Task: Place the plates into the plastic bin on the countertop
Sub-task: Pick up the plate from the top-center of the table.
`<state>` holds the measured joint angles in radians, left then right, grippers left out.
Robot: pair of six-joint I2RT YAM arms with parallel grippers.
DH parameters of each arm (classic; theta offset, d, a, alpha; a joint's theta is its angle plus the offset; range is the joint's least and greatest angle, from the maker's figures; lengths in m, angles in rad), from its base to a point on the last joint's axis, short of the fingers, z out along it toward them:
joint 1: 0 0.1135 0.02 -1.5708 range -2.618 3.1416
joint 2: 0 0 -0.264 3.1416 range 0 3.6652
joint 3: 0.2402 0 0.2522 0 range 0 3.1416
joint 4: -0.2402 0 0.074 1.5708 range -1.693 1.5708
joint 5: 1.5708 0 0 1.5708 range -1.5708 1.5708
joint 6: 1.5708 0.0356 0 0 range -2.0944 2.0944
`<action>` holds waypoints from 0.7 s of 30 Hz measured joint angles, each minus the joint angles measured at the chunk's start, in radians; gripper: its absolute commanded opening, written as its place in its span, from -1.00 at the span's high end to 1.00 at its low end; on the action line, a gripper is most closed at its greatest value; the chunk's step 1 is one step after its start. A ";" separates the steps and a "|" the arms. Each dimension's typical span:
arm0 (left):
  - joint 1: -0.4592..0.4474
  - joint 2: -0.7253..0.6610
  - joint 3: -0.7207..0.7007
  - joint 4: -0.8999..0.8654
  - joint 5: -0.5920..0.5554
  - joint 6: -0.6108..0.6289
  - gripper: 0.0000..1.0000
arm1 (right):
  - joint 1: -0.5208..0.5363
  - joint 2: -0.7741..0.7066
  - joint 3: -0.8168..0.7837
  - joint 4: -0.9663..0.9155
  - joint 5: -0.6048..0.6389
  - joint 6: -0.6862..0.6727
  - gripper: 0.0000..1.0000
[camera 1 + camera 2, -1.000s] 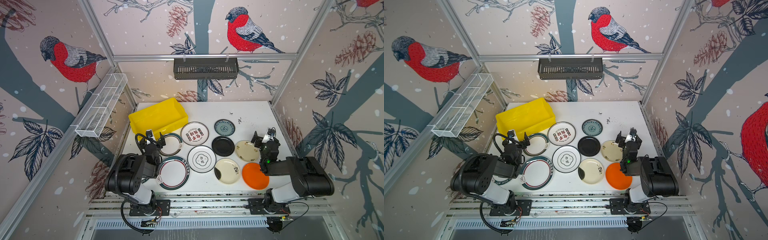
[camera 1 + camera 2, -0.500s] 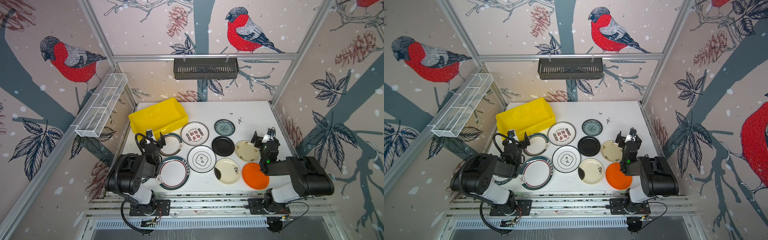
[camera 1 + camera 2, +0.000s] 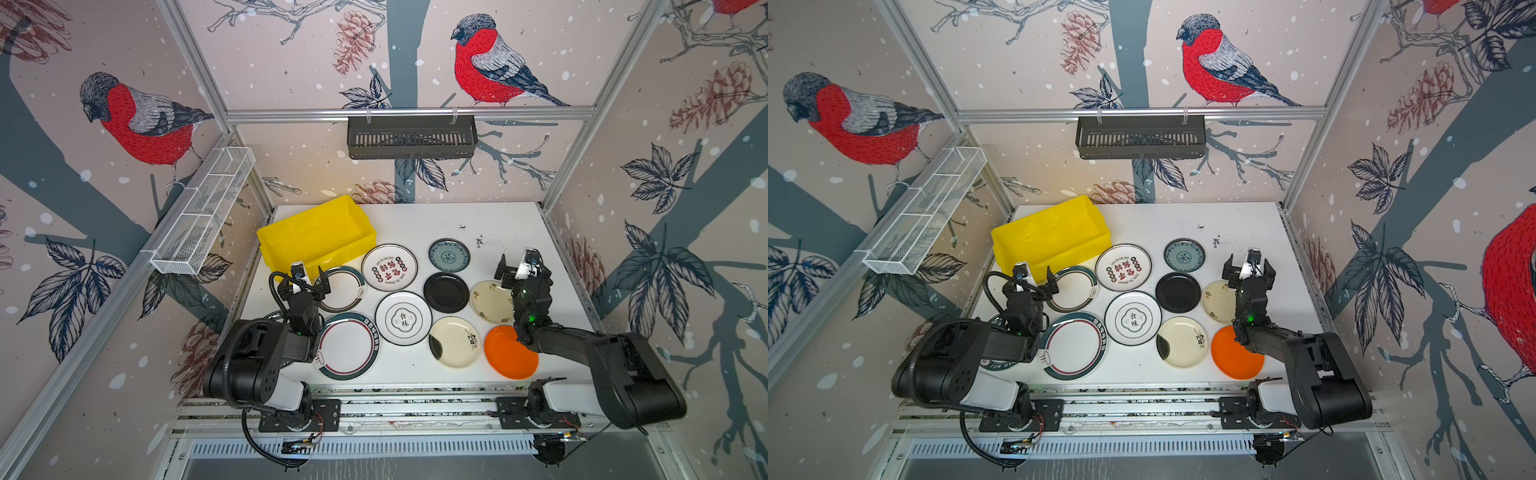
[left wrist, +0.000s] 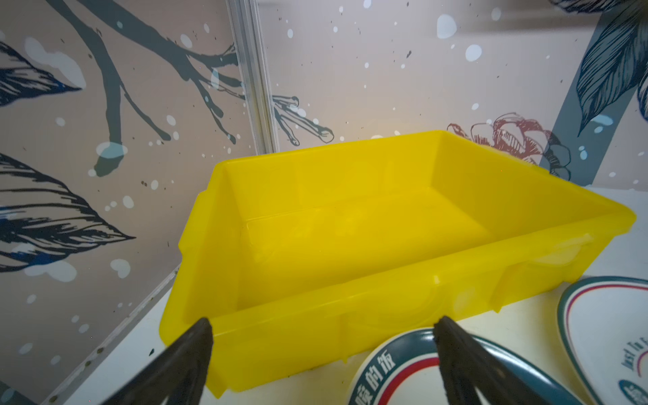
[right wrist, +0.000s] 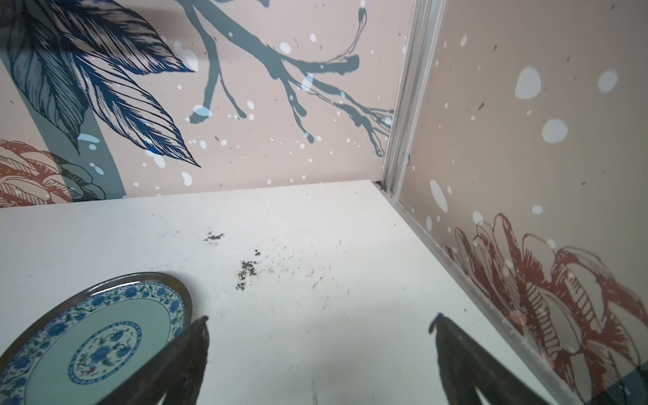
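The yellow plastic bin (image 3: 316, 237) (image 4: 350, 245) stands empty at the back left of the white countertop (image 3: 415, 220). Several plates lie flat in rows to its right and front: teal patterned (image 3: 449, 255) (image 5: 98, 336), black (image 3: 446, 292), orange (image 3: 509, 353), white with red lettering (image 3: 389, 267). My left gripper (image 3: 305, 282) (image 4: 322, 326) hangs open just in front of the bin's near wall, beside a green-rimmed plate (image 3: 343, 289) (image 4: 396, 368). My right gripper (image 3: 521, 266) (image 5: 319, 321) is open over bare countertop, right of the teal plate. Neither holds anything.
A black slotted basket (image 3: 411, 137) hangs on the back wall and a white wire rack (image 3: 203, 224) on the left wall. Aluminium rails edge the board. One plate (image 3: 274, 316) lies mostly hidden under my left arm.
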<state>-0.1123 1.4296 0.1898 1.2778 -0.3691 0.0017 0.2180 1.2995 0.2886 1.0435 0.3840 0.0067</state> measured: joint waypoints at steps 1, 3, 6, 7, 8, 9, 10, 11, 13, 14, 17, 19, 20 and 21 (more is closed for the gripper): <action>-0.003 -0.031 0.013 -0.023 -0.007 0.000 -0.95 | 0.020 -0.030 0.007 -0.018 0.006 -0.010 -1.00; -0.008 -0.081 0.036 -0.075 -0.036 -0.002 -0.95 | 0.042 -0.074 0.040 -0.076 0.016 -0.008 -1.00; -0.031 -0.142 0.089 -0.215 -0.079 -0.028 -0.95 | 0.082 -0.104 0.133 -0.193 0.008 0.026 -1.00; -0.040 -0.163 0.112 -0.264 -0.084 -0.035 -0.95 | 0.092 -0.105 0.164 -0.241 0.000 0.049 -1.00; -0.051 -0.183 0.138 -0.314 -0.095 -0.051 -0.95 | 0.097 -0.105 0.190 -0.287 -0.016 0.069 -1.00; -0.062 -0.199 0.165 -0.360 -0.105 -0.061 -0.95 | 0.097 -0.105 0.213 -0.333 -0.025 0.089 -1.00; -0.072 -0.211 0.188 -0.406 -0.111 -0.076 -0.95 | 0.097 -0.105 0.233 -0.378 -0.031 0.107 -1.00; -0.087 -0.222 0.214 -0.458 -0.125 -0.083 -0.95 | 0.096 -0.105 0.257 -0.429 -0.045 0.131 -1.00; -0.122 -0.235 0.258 -0.547 -0.142 -0.103 -0.95 | 0.093 -0.103 0.298 -0.512 -0.080 0.172 -1.00; -0.144 -0.236 0.283 -0.599 -0.158 -0.112 -0.95 | 0.093 -0.100 0.320 -0.553 -0.105 0.187 -1.00; -0.209 -0.232 0.355 -0.728 -0.173 -0.151 -0.95 | 0.089 -0.086 0.365 -0.657 -0.177 0.233 -1.00; -0.258 -0.211 0.412 -0.812 -0.174 -0.180 -0.94 | 0.089 -0.084 0.375 -0.711 -0.231 0.257 -1.00; -0.283 -0.196 0.441 -0.856 -0.156 -0.194 -0.92 | 0.089 -0.084 0.377 -0.734 -0.261 0.261 -1.00; -0.301 -0.178 0.468 -0.897 -0.137 -0.209 -0.89 | 0.089 -0.084 0.380 -0.757 -0.290 0.276 -1.00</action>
<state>-0.4133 1.2514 0.6579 0.3805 -0.5064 -0.2070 0.3069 1.2152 0.6682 0.2867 0.0940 0.2825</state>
